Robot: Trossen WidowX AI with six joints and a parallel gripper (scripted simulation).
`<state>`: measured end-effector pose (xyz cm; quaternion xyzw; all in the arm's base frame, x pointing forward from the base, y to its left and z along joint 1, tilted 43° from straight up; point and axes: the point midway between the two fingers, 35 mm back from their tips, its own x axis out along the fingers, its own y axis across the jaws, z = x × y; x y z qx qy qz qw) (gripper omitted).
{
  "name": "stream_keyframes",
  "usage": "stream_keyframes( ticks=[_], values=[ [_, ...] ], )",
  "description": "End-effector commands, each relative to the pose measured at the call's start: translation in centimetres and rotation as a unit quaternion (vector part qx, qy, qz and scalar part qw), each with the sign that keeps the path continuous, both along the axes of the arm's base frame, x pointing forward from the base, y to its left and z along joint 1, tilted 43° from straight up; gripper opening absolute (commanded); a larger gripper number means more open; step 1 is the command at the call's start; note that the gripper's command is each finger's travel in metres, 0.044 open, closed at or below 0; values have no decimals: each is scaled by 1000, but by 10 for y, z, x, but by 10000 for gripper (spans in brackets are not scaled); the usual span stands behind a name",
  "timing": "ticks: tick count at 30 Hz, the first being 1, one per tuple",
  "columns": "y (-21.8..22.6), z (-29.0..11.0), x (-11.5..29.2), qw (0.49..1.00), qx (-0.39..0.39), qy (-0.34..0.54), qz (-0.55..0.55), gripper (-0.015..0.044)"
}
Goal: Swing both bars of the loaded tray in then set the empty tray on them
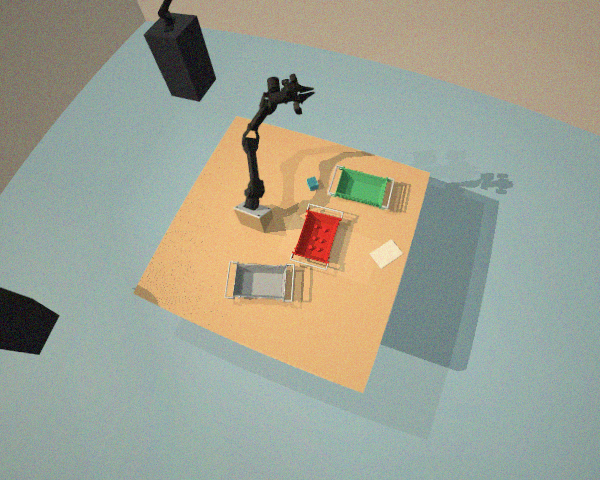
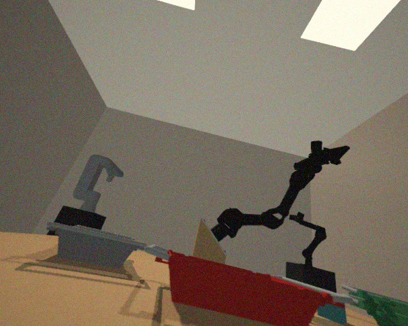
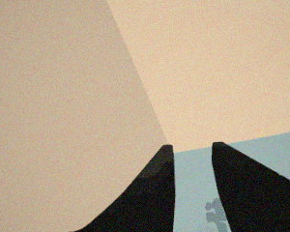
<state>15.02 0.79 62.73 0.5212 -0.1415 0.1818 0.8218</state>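
Note:
The red tray (image 1: 303, 235) (image 2: 232, 284) holding small red blocks stands in the middle of the table (image 1: 202, 242). Its two wire bars, the far bar (image 1: 325, 209) and the near bar (image 1: 310, 264), lie swung out over its ends. An empty grey tray (image 1: 238, 281) (image 2: 92, 248) lies in front of it, and an empty green tray (image 1: 362, 187) (image 2: 387, 308) behind it. My gripper (image 1: 306, 94) (image 2: 345, 150) (image 3: 191, 153) is raised high above the table's back edge, far from all trays. Its fingers stand close together with nothing between them.
A small teal block (image 1: 312, 182) (image 2: 332, 312) lies by the green tray. A flat cream card (image 1: 385, 253) lies right of the red tray. My arm's base (image 1: 253, 214) stands left of the red tray. Dark boxes (image 1: 180, 56) (image 1: 11, 320) stand on the floor off the table.

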Motion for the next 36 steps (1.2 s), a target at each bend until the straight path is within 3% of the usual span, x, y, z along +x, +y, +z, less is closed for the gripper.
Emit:
stream_keyframes(
  ticks=[1,9,13,21,28,36],
  values=[
    [-35,-34,55,997,4,71,5,82],
    [-48,-108,140,979,7,192,62,82],
    [-47,-147,172,966,-21,245,82,82],
    [-16,-265,233,904,-115,376,169,82],
    [33,-373,248,815,-211,461,282,82],
    [93,-484,218,675,-307,508,438,82]
  ],
)
